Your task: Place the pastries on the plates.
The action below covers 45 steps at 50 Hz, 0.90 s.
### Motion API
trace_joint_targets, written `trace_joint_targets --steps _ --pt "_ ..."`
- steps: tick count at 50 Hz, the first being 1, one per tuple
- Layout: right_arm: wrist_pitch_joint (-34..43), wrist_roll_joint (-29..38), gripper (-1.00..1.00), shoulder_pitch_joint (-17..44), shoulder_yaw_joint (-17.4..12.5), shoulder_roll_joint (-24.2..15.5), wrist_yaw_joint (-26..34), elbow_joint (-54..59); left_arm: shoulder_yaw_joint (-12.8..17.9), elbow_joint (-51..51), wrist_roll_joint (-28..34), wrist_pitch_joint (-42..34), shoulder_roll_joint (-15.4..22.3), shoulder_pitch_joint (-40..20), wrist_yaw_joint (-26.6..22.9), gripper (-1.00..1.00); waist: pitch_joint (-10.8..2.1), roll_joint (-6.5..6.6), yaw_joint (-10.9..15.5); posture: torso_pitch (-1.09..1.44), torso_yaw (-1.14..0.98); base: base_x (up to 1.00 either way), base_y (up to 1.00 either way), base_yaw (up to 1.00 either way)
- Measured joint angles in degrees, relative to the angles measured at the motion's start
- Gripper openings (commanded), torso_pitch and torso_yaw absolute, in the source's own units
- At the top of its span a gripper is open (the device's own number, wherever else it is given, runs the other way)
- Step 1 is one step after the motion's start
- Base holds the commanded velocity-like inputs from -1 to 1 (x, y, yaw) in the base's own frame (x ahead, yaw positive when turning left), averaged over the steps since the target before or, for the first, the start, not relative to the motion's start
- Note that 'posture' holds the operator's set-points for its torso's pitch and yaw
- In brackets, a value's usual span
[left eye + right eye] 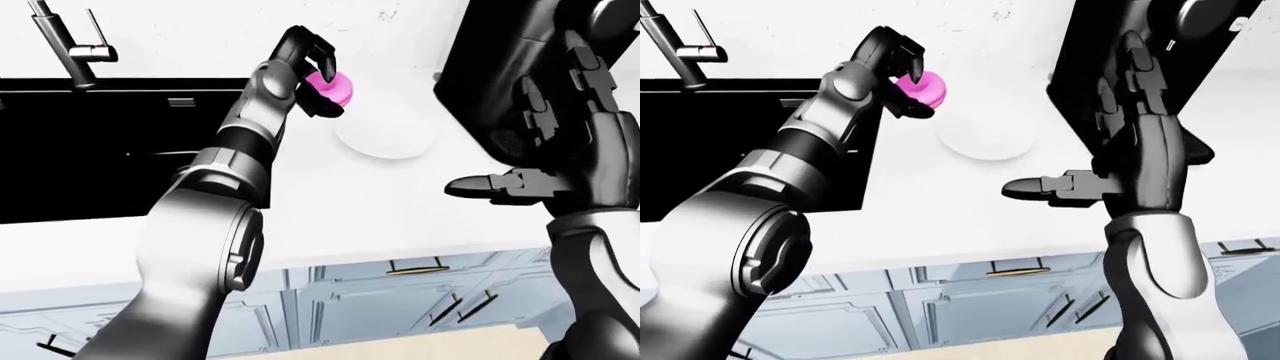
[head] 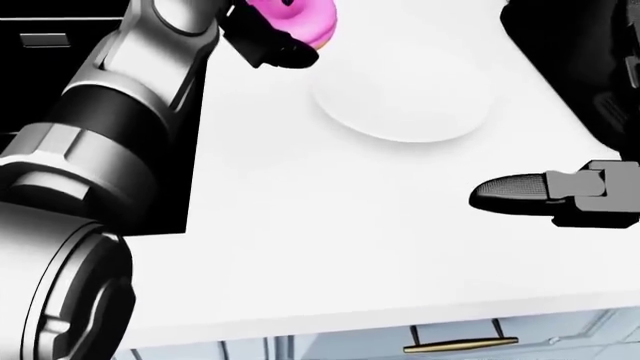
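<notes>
Your round pink frosted pastry (image 1: 335,86) sits clasped in the black fingers of your left hand (image 1: 312,75), held up off the counter, just beside the upper left edge of the round white plate (image 1: 388,135) in the left-eye view. The plate lies flat on the smooth white countertop (image 2: 330,255), and nothing rests on it.

Your right hand (image 1: 1050,187) hangs over the counter to the right of the plate, well apart from it, its dark fingers stretched out flat and gripping nothing.

To the left of the pastry in the eye views, a black recessed sink (image 1: 100,150) is set into the countertop, with a slim grey metal faucet (image 1: 70,45) rising at its top left corner. At the top right a black coffee machine stands on the white surface, partly covered by your right arm. Below the counter edge run pale blue-grey cabinet fronts (image 1: 400,300) with brass and dark bar handles, and a strip of light wooden floor (image 1: 420,352) shows at the bottom.
</notes>
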State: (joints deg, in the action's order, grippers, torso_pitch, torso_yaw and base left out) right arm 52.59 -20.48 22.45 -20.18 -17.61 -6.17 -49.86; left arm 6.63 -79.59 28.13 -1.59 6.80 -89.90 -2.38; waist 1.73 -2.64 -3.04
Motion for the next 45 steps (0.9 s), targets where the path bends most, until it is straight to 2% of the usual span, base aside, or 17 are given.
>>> trace_joint_targets --steps 7,21,45 --pt "0.76 -0.8 1.0 -0.18 -0.8 -0.52 -0.48 -1.06 0.25 -0.04 0.4 -0.04 0.4 0.41 0.67 -1.0 -0.21 0.09 -1.56 0.0 -0.18 0.0 0.0 0.0" --pt "1.87 -1.59 1.0 0.89 -0.48 -1.27 -1.29 -1.07 0.33 -0.1 0.94 0.01 0.5 0.62 0.62 -1.0 -0.67 0.25 -5.78 0.0 -0.25 0.0 0.0 0.0" --pt "1.61 -1.5 1.0 -1.0 -0.95 -0.87 -0.87 -2.14 0.97 -0.27 1.58 0.23 0.62 1.99 1.55 -1.0 -1.95 -0.82 -15.96 0.0 -0.37 0.0 0.0 0.0"
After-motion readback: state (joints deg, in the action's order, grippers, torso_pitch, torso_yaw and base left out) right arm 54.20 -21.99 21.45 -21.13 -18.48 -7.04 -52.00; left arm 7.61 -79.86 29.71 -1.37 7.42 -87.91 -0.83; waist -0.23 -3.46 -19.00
